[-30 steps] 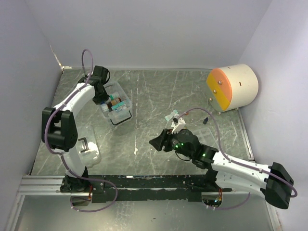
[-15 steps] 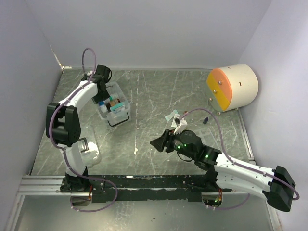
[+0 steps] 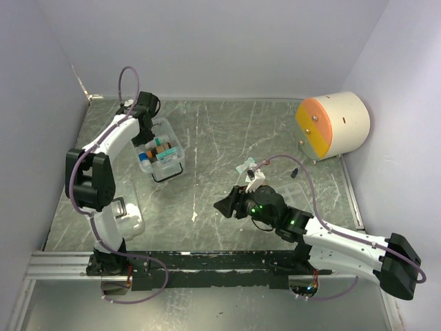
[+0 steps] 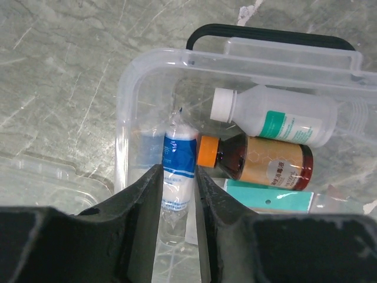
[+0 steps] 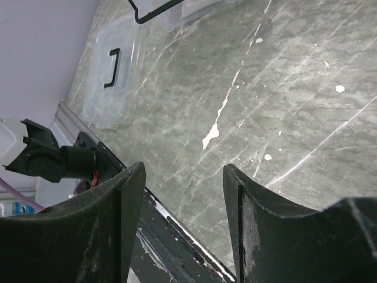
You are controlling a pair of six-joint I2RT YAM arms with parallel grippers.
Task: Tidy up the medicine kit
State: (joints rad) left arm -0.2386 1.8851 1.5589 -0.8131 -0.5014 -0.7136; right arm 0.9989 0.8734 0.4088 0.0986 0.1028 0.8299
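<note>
Where kit (image 4: 122,130) curves, roll (image 4: 178,160) seemingly rests.

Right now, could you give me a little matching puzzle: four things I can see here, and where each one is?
Things: 1 blue-labelled packet; 2 brown bottle; 3 clear lid; 4 cream-and-orange cylinder.
Places: A flat on the table, outside the clear box; B below the left gripper's fingers; C at the far right corner; D lying loose in the clear box.
Pairs: 1-B, 2-D, 3-A, 4-C.

Soft, even light fills the scene; the medicine kit (image 4: 283,59) shows mild sheen, crisp focus, and faint shadows beside it.
</note>
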